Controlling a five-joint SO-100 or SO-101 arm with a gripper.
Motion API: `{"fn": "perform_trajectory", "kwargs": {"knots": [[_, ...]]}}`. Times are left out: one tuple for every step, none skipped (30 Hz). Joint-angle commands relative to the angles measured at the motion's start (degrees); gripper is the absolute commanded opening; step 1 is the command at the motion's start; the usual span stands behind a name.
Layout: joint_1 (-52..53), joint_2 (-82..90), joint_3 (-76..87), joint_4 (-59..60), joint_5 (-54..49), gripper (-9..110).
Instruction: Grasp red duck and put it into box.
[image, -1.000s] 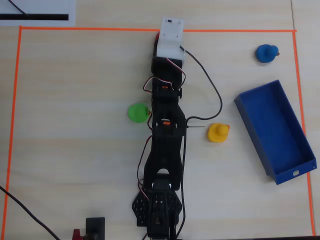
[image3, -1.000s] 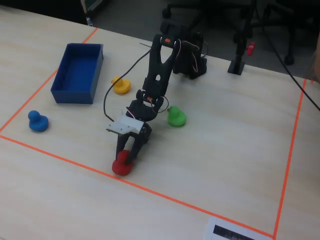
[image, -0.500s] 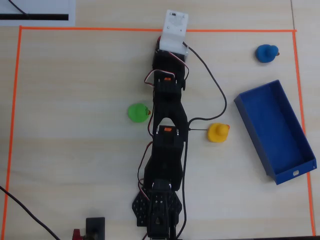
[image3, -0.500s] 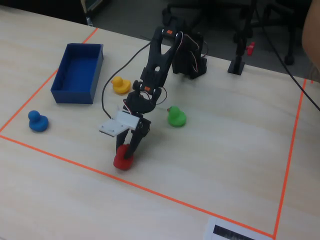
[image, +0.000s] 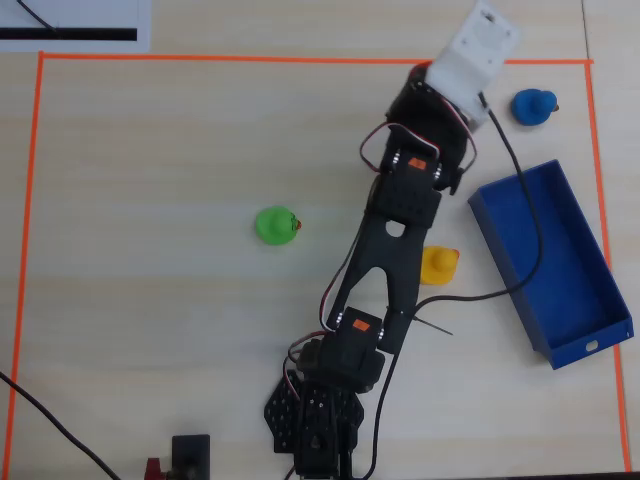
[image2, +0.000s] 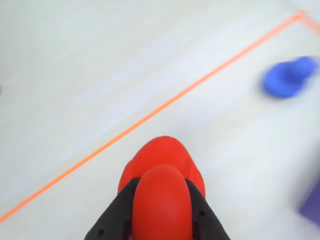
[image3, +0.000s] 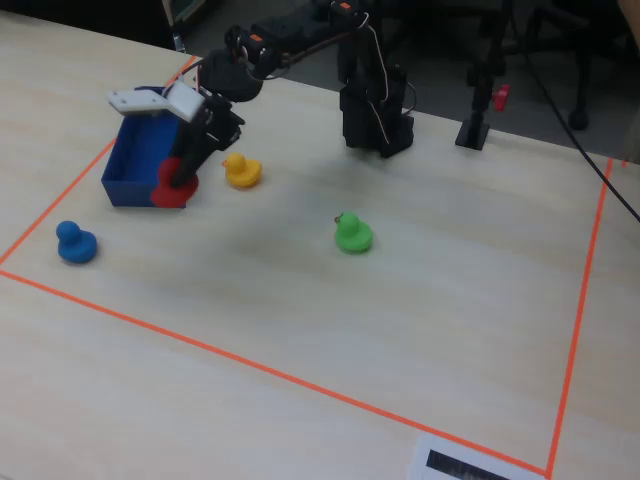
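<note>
The gripper (image3: 181, 178) is clamped on the red duck (image3: 172, 184), carried in the air beside the near corner of the box (image3: 135, 160), probably to clear its low wall. In the wrist view the duck (image2: 161, 192) sits at 6 o'clock, smooth, rounded, bright red, a blue duck (image2: 289, 78) at 2 o'clock

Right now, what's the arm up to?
The gripper is shut on the red duck and holds it in the air near the box, apparently not yet over it. The yellow duck, green duck and blue duck sit on the table, untouched. The box looks empty.
</note>
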Motion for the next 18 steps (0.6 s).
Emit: {"fn": "perform_trajectory", "kwargs": {"knots": [[10.11, -3.6, -6.33, -3.25, -2.99, 0], [12.48, -5.71, -7.82, -4.13, -3.69, 0], [14.5, -7.73, -9.76, -4.31, -4.39, 0], [16.52, -9.76, -11.95, -4.22, -4.83, 0], [18.28, -11.43, -13.71, -4.22, -5.19, 0], [19.78, -12.92, -15.03, -4.22, -5.45, 0], [21.18, -13.97, -16.08, -4.22, -5.8, 0], [22.5, -14.77, -16.52, -4.13, -5.98, 0], [23.64, -15.29, -16.79, -4.13, -6.24, 0], [24.79, -15.73, -16.79, -4.04, -6.33, 0], [25.93, -16.17, -16.79, -3.69, -6.5, 0], [26.89, -16.44, -16.79, -3.08, -6.68, 0], [27.86, -16.79, -16.52, -2.29, -6.86, 0], [28.65, -16.79, -16.08, -1.14, -7.03, 0], [29.53, -16.79, -15.64, 0.35, -7.21, 0], [30.15, -16.52, -14.94, 2.02, -7.38, 0], [30.67, -16.0, -14.06, 3.69, -7.73, 0], [31.03, -15.38, -12.92, 5.19, -7.91, 0]]}}
